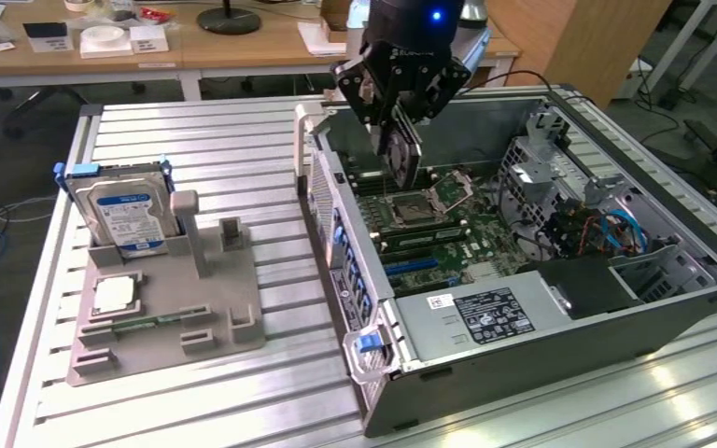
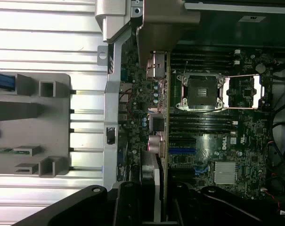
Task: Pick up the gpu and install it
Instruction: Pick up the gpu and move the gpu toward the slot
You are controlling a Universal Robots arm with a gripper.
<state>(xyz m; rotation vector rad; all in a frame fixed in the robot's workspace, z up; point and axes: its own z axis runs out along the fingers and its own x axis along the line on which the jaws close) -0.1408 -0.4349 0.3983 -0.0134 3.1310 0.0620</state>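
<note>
Nearly upright above motherboard [image 1: 431, 213], gpu [image 1: 405, 159] in gripper's [image 1: 399, 119] firm grasp, top edge hidden.

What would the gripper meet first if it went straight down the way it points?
Likely the motherboard. The gripper holds the gpu edge-down over the open case, with its lower edge beside the CPU socket. The card would touch first, though depth is unclear.

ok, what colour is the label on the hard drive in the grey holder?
The hard drive label is blue and white; clearest in the exterior view.
</note>
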